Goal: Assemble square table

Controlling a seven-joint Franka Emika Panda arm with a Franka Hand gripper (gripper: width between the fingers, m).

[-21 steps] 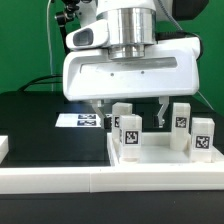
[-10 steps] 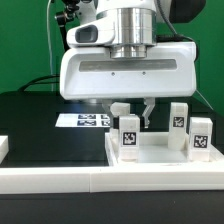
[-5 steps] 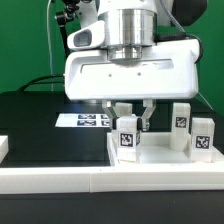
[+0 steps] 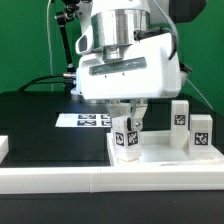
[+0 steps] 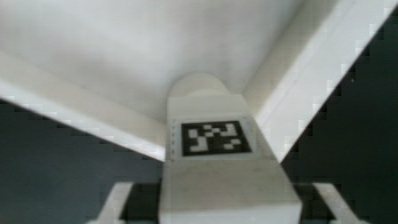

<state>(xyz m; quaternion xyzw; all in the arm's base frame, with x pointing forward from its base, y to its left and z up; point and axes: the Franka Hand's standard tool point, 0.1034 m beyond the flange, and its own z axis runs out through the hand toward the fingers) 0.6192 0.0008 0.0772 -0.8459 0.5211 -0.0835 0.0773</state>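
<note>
The fingertips of the gripper [image 4: 127,118] are partly hidden behind the leg block [image 4: 126,134] in the exterior view. The square table top [image 4: 160,159] is cut off at the exterior view's right edge. The wrist view is blurred, and the leg block [image 5: 217,140] is cropped there.

This looks like a robotics lab. A green backdrop [image 4: 25,45] hangs behind a black table [image 4: 40,115], where the marker board [image 4: 85,120] lies flat. Behind the table stands what may be a camera mount [image 4: 68,45], too blurred to confirm.
</note>
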